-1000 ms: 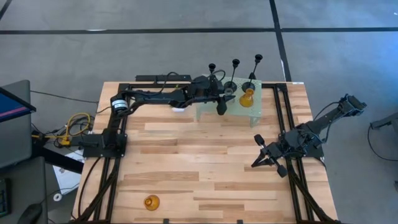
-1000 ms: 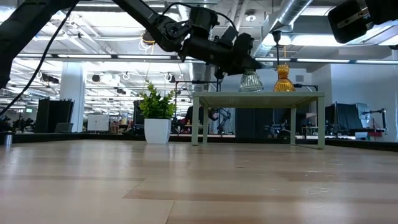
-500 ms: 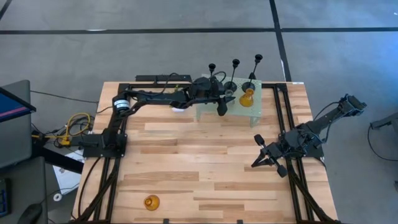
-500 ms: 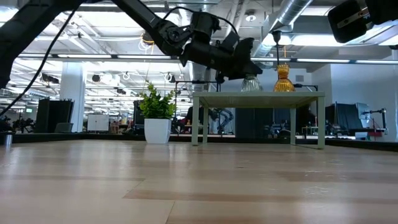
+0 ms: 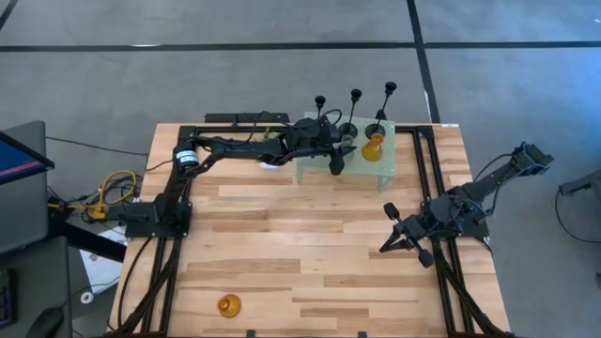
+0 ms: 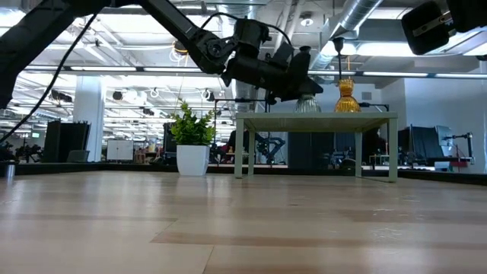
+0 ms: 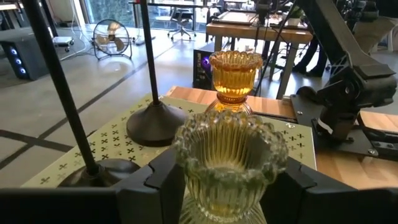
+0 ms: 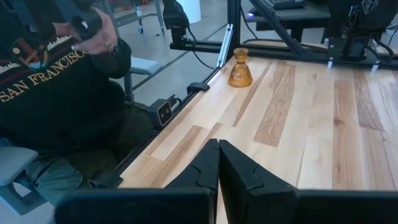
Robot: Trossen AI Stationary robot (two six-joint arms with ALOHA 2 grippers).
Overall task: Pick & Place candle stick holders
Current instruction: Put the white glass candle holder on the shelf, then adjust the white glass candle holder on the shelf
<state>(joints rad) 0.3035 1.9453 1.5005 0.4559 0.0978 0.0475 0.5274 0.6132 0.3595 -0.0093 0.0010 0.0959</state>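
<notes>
We see the left end effector at the pale green mesh stand, with its two fingers on each side of the clear-grey glass holder. The fingers stand close to the ribbed glass, but we cannot tell if they pinch it or have let it go; from the low view the holder seems to rest on the stand top, so we judge that this is the moment of setting it down. Just behind it on the stand is one amber glass holder, and beside it the round bases and thin stems of the black holders; in the high view three black holders stand in a row along the far edge. We think the squat pieces are put in front because the tall stems would block the arm. The small potted plant stands next to the stand. The second amber holder waits alone on the table, well apart, near the front edge. The right end effector is pressed together and empty, resting at the right side of the table.
</notes>
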